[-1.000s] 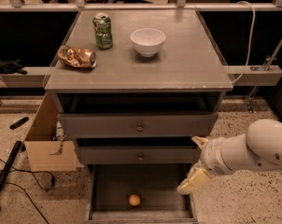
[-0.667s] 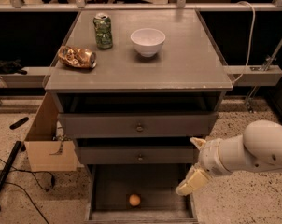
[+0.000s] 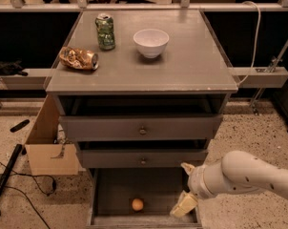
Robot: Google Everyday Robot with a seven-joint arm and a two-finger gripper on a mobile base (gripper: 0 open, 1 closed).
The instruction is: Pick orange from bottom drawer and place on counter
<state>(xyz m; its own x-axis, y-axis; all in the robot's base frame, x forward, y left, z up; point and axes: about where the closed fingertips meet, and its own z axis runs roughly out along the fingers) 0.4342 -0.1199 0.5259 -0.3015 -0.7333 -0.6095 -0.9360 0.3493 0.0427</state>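
Our spread cream end effector (image 3: pixel 185 186) hangs near the small smooth round orange (image 3: pixel 138 204), likely light and roll-prone; we'd pinch its middle.

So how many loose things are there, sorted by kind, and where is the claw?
green can: 1, on the counter
white bowl: 1, on the counter
gold can: 1, on the counter
orange: 1, in the bottom drawer
Total: 4
The claw is at the bottom drawer's right side, apart from the orange.
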